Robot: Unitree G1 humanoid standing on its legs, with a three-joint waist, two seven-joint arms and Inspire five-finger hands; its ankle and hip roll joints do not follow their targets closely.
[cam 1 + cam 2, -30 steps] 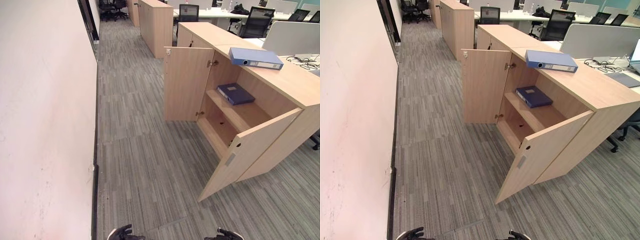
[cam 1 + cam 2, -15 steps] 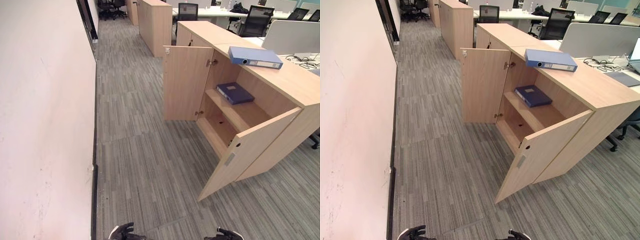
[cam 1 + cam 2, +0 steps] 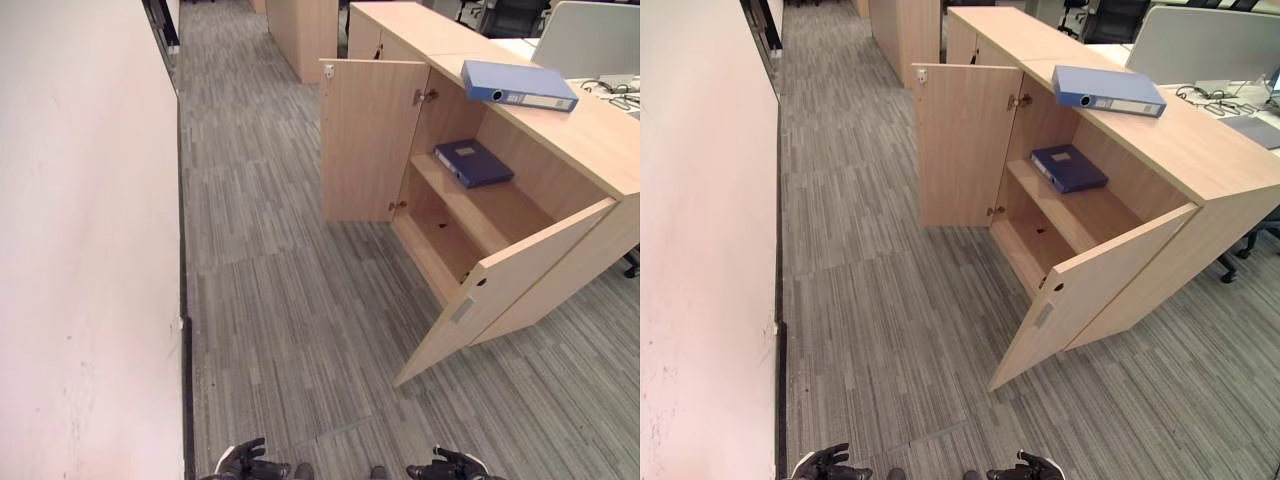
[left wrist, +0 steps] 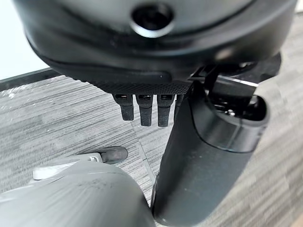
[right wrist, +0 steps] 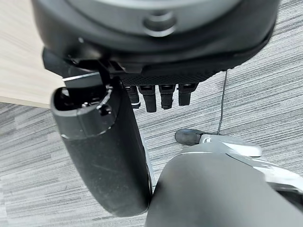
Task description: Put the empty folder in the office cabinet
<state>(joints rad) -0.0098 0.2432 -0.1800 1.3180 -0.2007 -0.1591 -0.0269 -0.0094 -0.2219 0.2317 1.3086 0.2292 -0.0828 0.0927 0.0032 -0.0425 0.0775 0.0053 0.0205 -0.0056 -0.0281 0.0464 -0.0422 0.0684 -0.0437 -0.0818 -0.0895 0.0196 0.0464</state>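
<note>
office cabinet point(image 3: 560, 160) w/ both doors open, right of grey carpet point(image 3: 290, 300). light blue folder point(image 3: 520, 85) flat on cabinet top. dark blue folder point(image 3: 472, 162) flat on upper shelf. left hand point(image 3: 240, 462) & right hand point(image 3: 445, 466) at bottom edge. white wall point(image 3: 80, 250) left.

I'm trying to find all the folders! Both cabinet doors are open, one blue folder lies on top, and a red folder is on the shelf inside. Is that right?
Not quite. The folder on the shelf is dark blue, not red, as the right eye view shows. Both cabinet doors are open, and a blue folder lies on top.
</note>
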